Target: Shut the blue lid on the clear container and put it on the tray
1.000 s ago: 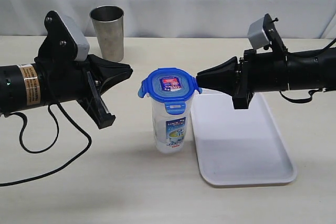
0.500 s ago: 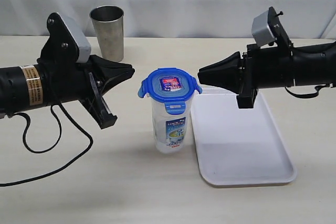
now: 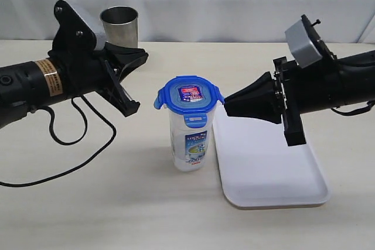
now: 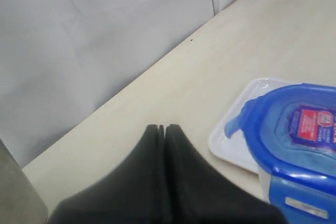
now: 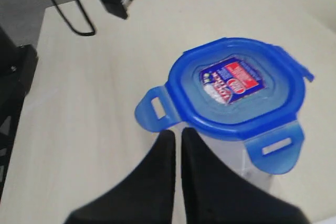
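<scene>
The clear container [image 3: 190, 144] stands upright on the table [image 3: 117, 215] just beside the white tray [image 3: 275, 194], with the blue lid [image 3: 189, 95] on top, side flaps sticking out. The left gripper [image 3: 142, 58] is pinched together, apart from it; the right gripper [image 3: 227, 104], fingers likewise together, points just beside the lid

exterior: frontal, elevated, wide | wrists: close, oblique | all share blue lid [image 3: 188, 95]

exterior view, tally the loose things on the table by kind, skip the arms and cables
blue lid: 1
clear container: 1
tray: 1
steel cup: 1
total: 4
</scene>
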Controlling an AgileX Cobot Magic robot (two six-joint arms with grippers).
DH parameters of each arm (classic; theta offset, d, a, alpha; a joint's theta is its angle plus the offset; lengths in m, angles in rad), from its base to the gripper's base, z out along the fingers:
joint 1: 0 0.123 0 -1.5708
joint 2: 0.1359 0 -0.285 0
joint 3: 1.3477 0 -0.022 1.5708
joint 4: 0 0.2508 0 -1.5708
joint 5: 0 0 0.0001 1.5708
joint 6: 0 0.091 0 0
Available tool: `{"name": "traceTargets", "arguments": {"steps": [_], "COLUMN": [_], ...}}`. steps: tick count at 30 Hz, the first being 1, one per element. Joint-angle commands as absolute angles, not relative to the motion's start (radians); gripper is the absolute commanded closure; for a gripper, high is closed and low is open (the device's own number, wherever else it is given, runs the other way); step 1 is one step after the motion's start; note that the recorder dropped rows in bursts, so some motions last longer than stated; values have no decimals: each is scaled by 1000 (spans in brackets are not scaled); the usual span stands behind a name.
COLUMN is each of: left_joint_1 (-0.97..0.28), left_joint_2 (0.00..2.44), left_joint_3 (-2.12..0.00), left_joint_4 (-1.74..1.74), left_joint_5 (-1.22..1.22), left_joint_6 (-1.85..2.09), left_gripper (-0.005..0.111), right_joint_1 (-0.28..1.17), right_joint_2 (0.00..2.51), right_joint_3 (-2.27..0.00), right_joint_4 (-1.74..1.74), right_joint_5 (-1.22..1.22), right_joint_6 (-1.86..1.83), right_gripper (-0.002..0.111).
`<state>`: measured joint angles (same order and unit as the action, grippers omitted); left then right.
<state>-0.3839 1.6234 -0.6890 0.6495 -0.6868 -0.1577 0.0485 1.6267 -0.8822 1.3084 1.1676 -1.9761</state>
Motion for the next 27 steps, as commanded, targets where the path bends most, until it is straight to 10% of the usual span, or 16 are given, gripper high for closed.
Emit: {"name": "traceTargets", "arguments": {"steps": [1, 27], "left_joint_1": [-384, -384], "left_joint_2": [1673, 1737], "left_joint_3": [-731, -752], "left_joint_4": [656, 912], "left_joint_5": [-695, -721], "left_joint_6": [-185, -401], "left_gripper": [107, 107], "right_joint_1": [46, 46], "right_joint_2": [1618, 1706], "right_joint_3": [-880, -882], "right_joint_4": [1251, 1355], "right_joint_5": [1221, 1078], "right_joint_6": [-1965, -2033], "right_gripper": [104, 104]}}
